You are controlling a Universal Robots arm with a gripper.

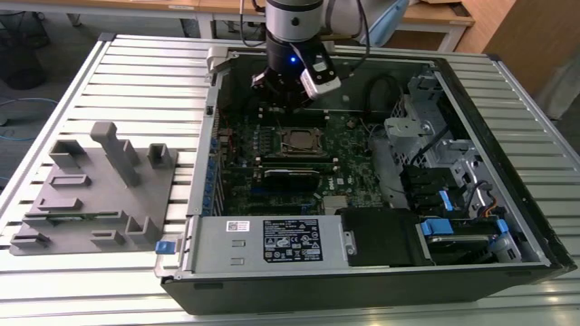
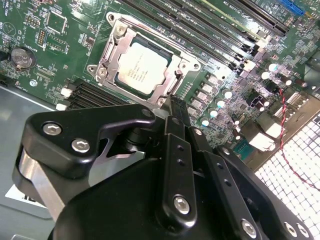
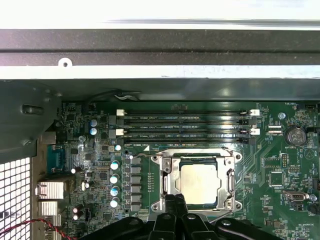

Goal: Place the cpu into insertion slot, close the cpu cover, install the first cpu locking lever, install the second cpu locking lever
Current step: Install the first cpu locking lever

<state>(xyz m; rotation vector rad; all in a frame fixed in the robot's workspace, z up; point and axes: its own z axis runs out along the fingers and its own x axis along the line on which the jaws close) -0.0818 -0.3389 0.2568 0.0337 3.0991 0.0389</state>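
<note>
Your case (image 1: 363, 302) lies open on the table (image 1: 136, 75), and the jig (image 1: 100, 197) sits on the table to the exterior view's left of it. Inside, the board (image 3: 270, 145) lies flat in the case. The cpu (image 3: 198, 182) sits in the slot (image 3: 155, 206), with the cover (image 3: 168, 181) down around it. The memory slots (image 3: 182, 127) run just beside the slot, and your gripper (image 3: 175, 200) is at its opposite side. In the exterior view, the power supply (image 1: 272, 241) lies at the case's near end and the drive bays (image 1: 453, 170) lie at the right.
</note>
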